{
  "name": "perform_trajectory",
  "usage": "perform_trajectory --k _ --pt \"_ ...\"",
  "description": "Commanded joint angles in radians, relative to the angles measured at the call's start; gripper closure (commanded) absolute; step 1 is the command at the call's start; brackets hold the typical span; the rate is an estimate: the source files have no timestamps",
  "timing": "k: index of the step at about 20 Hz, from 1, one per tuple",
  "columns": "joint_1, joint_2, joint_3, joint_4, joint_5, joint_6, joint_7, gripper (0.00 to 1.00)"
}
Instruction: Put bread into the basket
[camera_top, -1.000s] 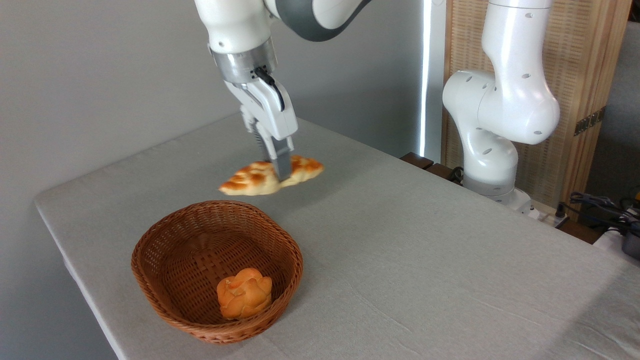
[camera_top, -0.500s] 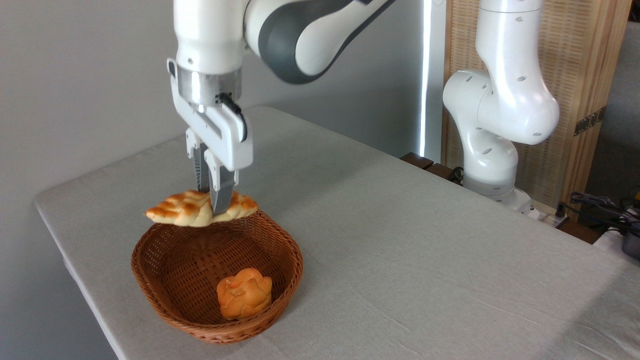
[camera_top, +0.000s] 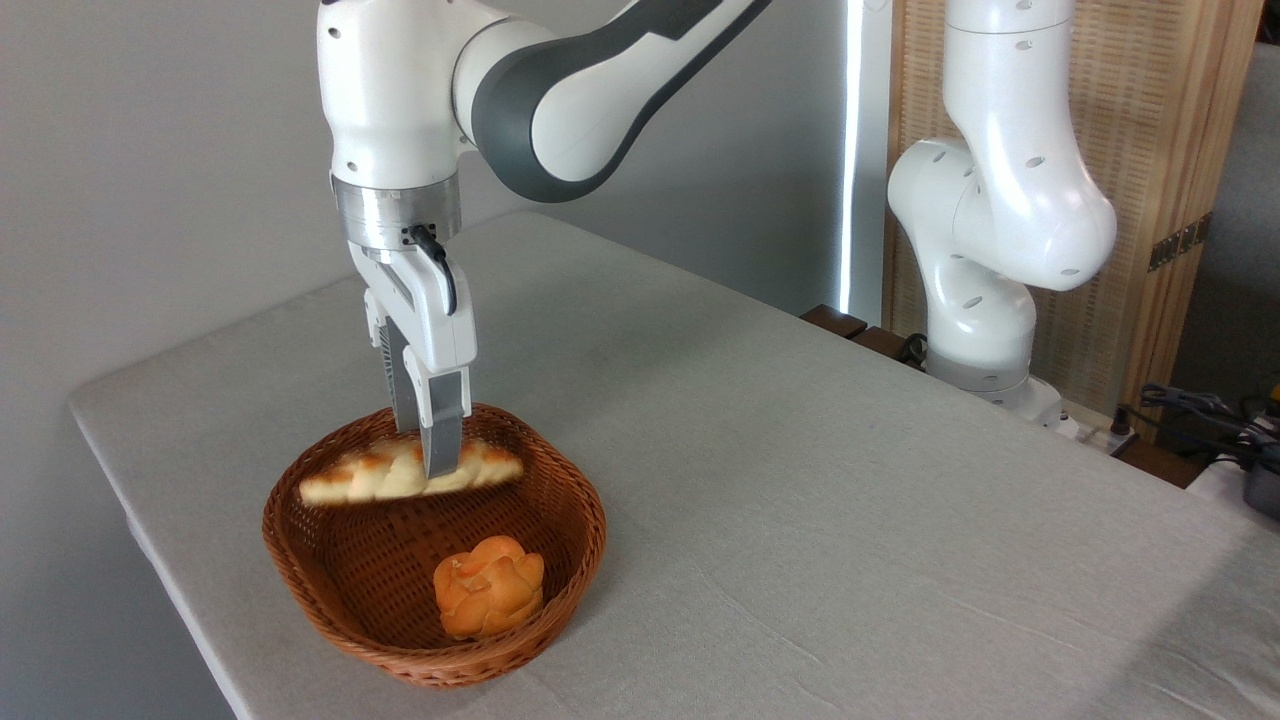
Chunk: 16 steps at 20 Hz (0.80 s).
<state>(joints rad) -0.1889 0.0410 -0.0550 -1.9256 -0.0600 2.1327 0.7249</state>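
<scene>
The bread (camera_top: 375, 477), a pale braided loaf with browned bumps, hangs level inside the far half of the brown wicker basket (camera_top: 560, 470), at about rim height, well above its woven floor. My gripper (camera_top: 432, 462) points straight down and is opening around the loaf's middle. The front finger (camera_top: 441, 445) covers part of the loaf. The loaf's left end reaches close to the basket's left wall.
A small round orange knotted bun (camera_top: 488, 587) lies in the near part of the basket. The grey cloth-covered table (camera_top: 800, 480) stretches to the right. The arm's white base (camera_top: 985, 320) stands at the far right edge, with cables (camera_top: 1200, 415) beyond it.
The gripper carried the bread leftward and toward the camera from above the table to over the basket, then lowered it from above the rim down to about rim height.
</scene>
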Motion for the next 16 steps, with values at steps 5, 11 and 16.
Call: perform_trajectory --k 5,11,16 --pt "-0.006 -0.009 0.014 0.010 0.011 0.001 -0.018 0.00" --pt "0.006 -0.066 0.075 0.092 0.009 -0.135 -0.007 0.00" --pt "0.022 -0.033 0.103 0.295 -0.024 -0.459 -0.016 0.00"
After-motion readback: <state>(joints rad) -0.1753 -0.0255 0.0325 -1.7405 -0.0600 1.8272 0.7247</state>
